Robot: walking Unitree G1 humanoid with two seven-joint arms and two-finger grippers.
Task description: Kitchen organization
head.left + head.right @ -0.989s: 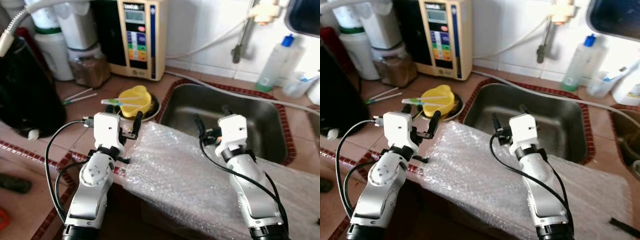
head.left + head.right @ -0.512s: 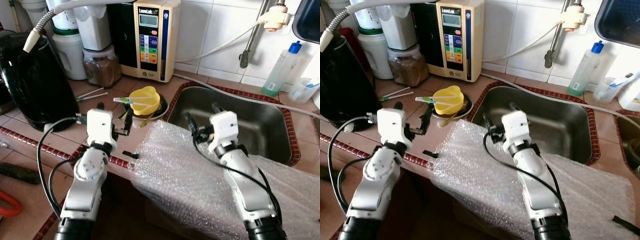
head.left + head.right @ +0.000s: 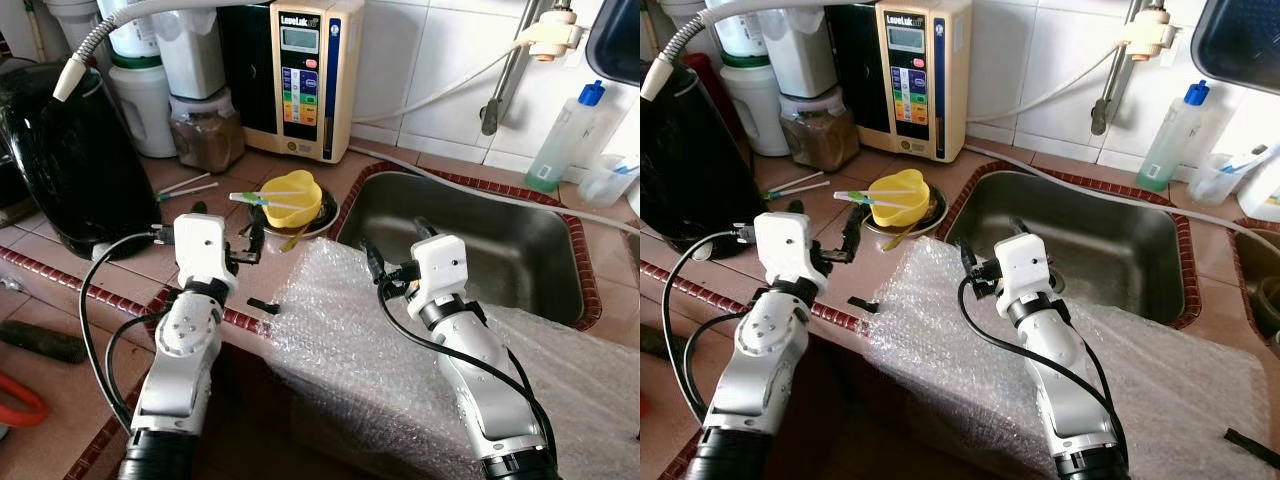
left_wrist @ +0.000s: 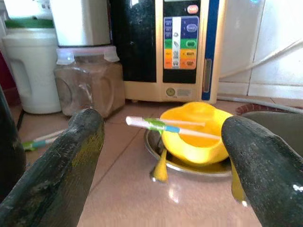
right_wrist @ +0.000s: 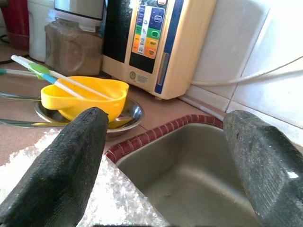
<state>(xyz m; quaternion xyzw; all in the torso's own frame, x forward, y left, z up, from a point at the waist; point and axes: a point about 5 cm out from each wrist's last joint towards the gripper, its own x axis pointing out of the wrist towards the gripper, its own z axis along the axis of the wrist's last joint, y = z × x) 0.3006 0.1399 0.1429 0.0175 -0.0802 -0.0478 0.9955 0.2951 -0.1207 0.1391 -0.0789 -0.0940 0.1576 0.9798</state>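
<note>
My left gripper is released, fingers spread, just short of the glossy yellow bowl in its steel dish. My right gripper is released too, over crinkly bubble wrap at the sink edge.

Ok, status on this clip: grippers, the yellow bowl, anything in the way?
Left gripper open, empty, facing yellow bowl. Right gripper open, empty, over bubble wrap. Bowl sits on a metal plate, thin white sticks across its rim. Nothing in between.

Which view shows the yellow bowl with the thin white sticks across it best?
The left wrist view: the yellow bowl sits close and centred. The right wrist view cuts it behind a finger; both eye views show it small, left of the sink.
</note>
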